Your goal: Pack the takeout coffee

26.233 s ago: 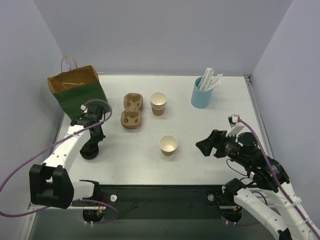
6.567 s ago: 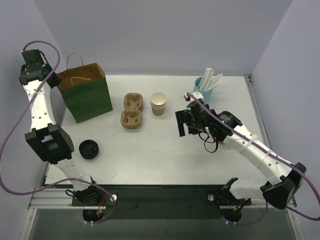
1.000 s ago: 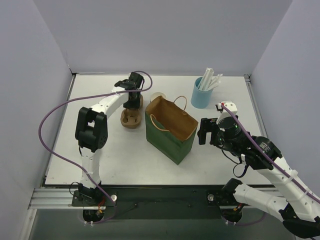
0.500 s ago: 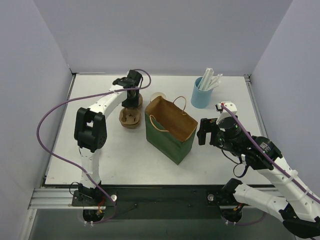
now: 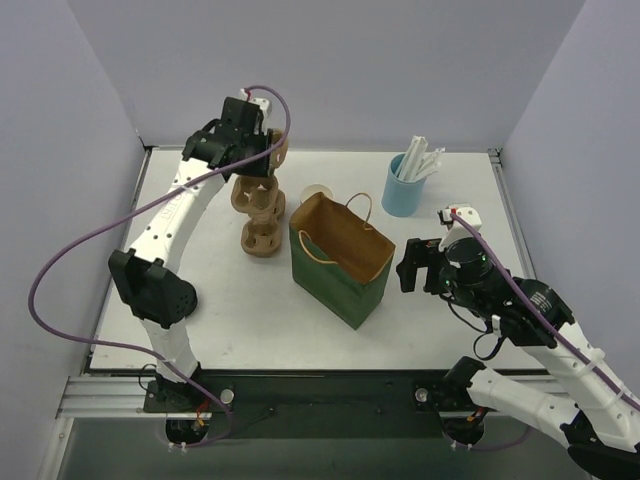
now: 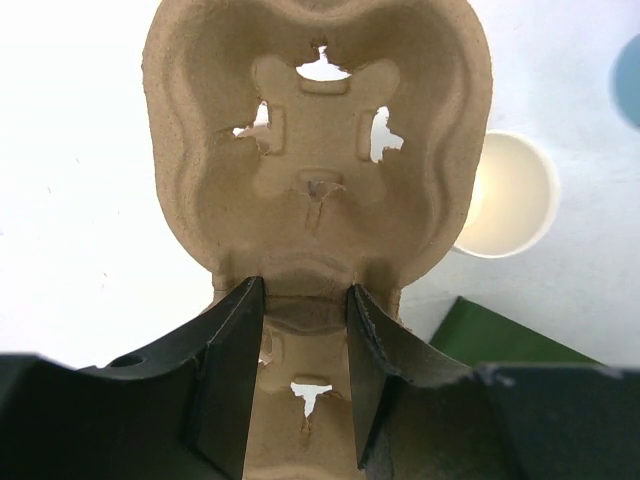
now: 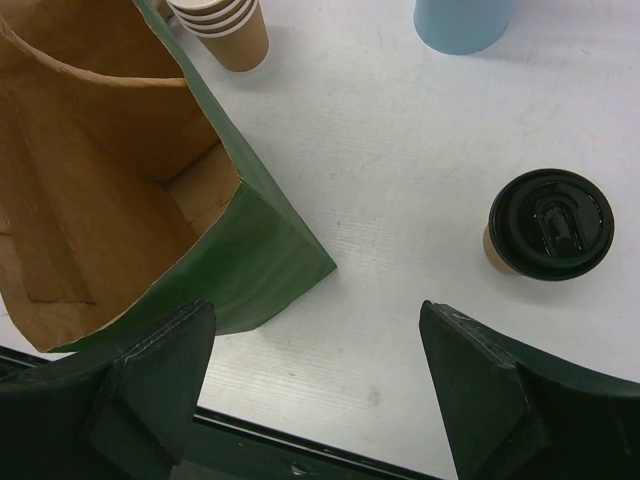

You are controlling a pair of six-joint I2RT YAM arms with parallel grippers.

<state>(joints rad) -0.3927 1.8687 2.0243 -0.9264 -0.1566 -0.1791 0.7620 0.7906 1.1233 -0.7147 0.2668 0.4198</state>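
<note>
The takeout coffee [image 7: 548, 225], a brown paper cup with a black lid, stands upright on the table, right of the open green paper bag [image 7: 110, 180]. In the top view my right arm hides it. My right gripper [image 7: 315, 330] hovers open above the bare table between bag and coffee, touching neither. It shows beside the bag [image 5: 340, 258] as the right gripper [image 5: 415, 265]. My left gripper [image 5: 265, 165] is raised at the back left, shut on a pulp cup carrier [image 5: 252, 195]. In its own view the left gripper [image 6: 305, 300] pinches the carrier [image 6: 315, 150] at its narrow middle, between the two cup wells.
A second pulp carrier [image 5: 262, 240] lies on the table under the lifted one. A stack of lidless cups [image 7: 225, 25] stands behind the bag, and a blue holder with straws [image 5: 405, 185] at the back right. Walls close in the table on three sides.
My left arm has risen, lifting the carrier off the one beneath it. The right arm has hardly moved, and the bag has gone from the left edge of the table to the middle.
</note>
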